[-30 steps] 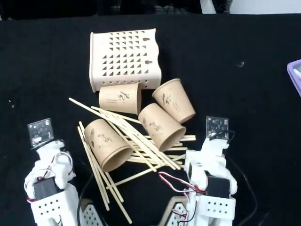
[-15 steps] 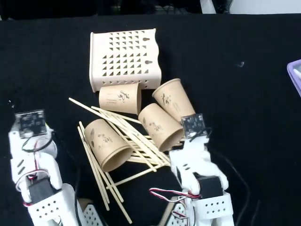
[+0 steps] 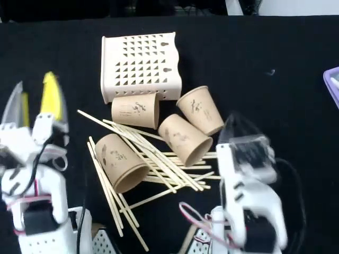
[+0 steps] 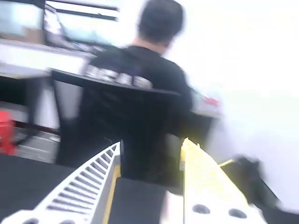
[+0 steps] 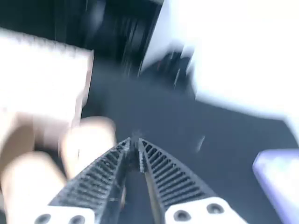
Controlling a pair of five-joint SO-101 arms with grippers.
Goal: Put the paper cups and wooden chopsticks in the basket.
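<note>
Several paper cups lie on their sides on the black table: one (image 3: 135, 110) by the basket, one (image 3: 200, 110) at the right, one (image 3: 184, 138) in the middle and one (image 3: 119, 161) at the front left. Wooden chopsticks (image 3: 153, 164) are strewn under and around them. The pale perforated basket (image 3: 140, 66) lies behind the cups. My left gripper (image 3: 33, 84) (image 4: 152, 144) is raised at the table's left, open and holding nothing. My right gripper (image 3: 233, 123) (image 5: 135, 140) is blurred just right of the cups, with its dark fingers together. The basket (image 5: 42, 60) and a cup (image 5: 88, 140) appear blurred ahead of it.
A purple container (image 3: 332, 82) (image 5: 280, 172) sits at the table's right edge. Bare black tabletop lies to the right of the cups and behind the basket. A person sits with their back turned in the room beyond the table.
Both arms have unfolded and risen from their low rest poses. The right arm swung in toward the cups, then back right. The two right-hand cups shifted slightly.
</note>
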